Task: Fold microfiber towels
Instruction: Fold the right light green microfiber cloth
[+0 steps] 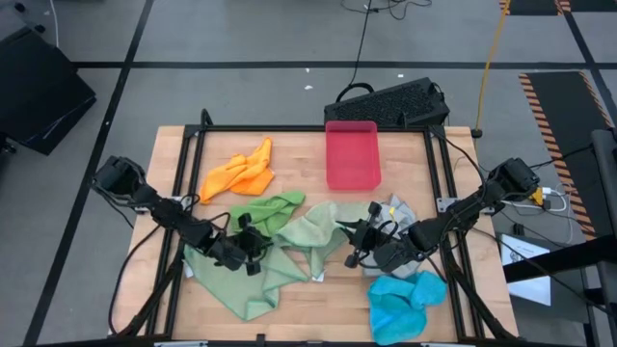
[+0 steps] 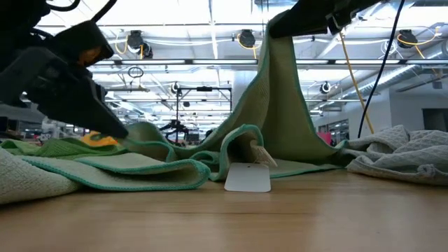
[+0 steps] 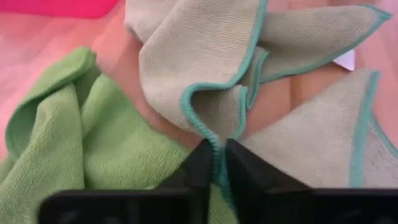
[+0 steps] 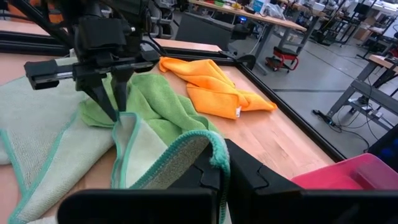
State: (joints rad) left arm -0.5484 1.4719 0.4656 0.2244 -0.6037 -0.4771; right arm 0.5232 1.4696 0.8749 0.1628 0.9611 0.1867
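A pale sage towel (image 1: 308,236) with a teal hem lies mid-table between my two grippers. Low on its left side, my left gripper (image 3: 216,163) is shut on the hem. Above the table, my right gripper (image 4: 219,168) is shut on another hem part, so the cloth rises like a tent (image 2: 280,105) in the low view. A bright green towel (image 1: 270,207) lies partly under the sage one. Crumpled on the wood lie the orange (image 1: 241,172), grey (image 1: 400,207) and blue (image 1: 405,301) towels. My left gripper pinches the sage towel's teal-hemmed edge (image 3: 210,138) between its two fingers, at a small upstanding fold. The fingers (image 4: 106,99) slant down onto it from the table's left. The cloth around them lies slack on the table and on the green towel. My right gripper pinches the sage towel's teal hem (image 4: 214,149) between its two fingers, where the edge curls over. It holds this part lifted clear of the table. The cloth (image 2: 276,63) hangs down from the fingers and its lower part lies on the wood.
A pink-red tray (image 1: 352,154) stands at the table's far middle, with a black case (image 1: 390,101) behind it. A white tag (image 2: 246,176) of the towel lies on the wood. Black frame rails (image 1: 439,173) run along the table's sides.
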